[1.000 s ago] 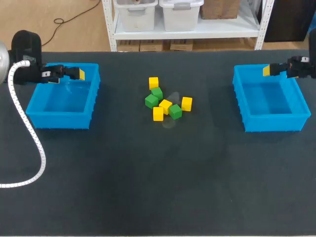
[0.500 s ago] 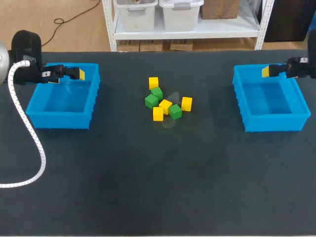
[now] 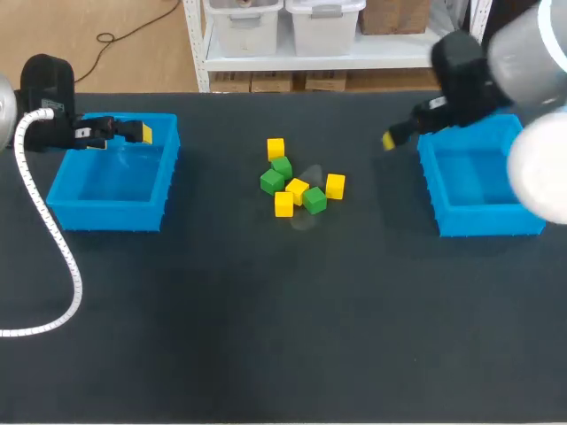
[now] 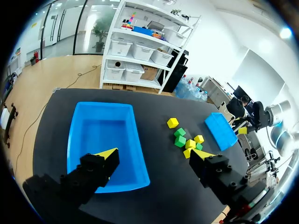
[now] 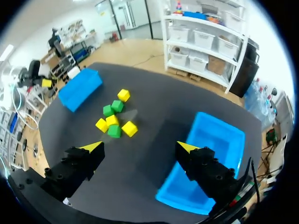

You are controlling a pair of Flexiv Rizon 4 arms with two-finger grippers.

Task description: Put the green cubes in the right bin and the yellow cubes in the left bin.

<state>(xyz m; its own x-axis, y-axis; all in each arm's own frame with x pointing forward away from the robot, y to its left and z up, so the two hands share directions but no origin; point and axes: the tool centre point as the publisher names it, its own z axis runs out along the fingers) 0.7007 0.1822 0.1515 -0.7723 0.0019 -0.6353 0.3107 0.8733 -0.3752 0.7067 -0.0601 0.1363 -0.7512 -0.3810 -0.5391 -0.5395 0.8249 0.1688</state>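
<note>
Several yellow and green cubes (image 3: 297, 181) lie bunched at the table's middle; they also show as the cube cluster (image 4: 187, 140) and the cube cluster (image 5: 114, 120) in the wrist views. My left gripper (image 3: 133, 133) hovers open and empty over the far edge of the left blue bin (image 3: 106, 177). In its own view the left gripper (image 4: 154, 156) looks down on the left bin (image 4: 103, 128). My right gripper (image 3: 390, 139) hangs high, just left of the right blue bin (image 3: 483, 181). The right gripper (image 5: 140, 148) is open and empty, above bare table between the cubes and the right bin (image 5: 210, 144).
Both bins hold nothing. A white ribbed cable (image 3: 53, 257) trails from my left arm across the table's left side. The left bin (image 5: 80, 86) shows far beyond the cubes in the right wrist view.
My right arm has swung left, from over the right bin's far right corner to past its left wall. The left arm and the cubes have stayed put.
</note>
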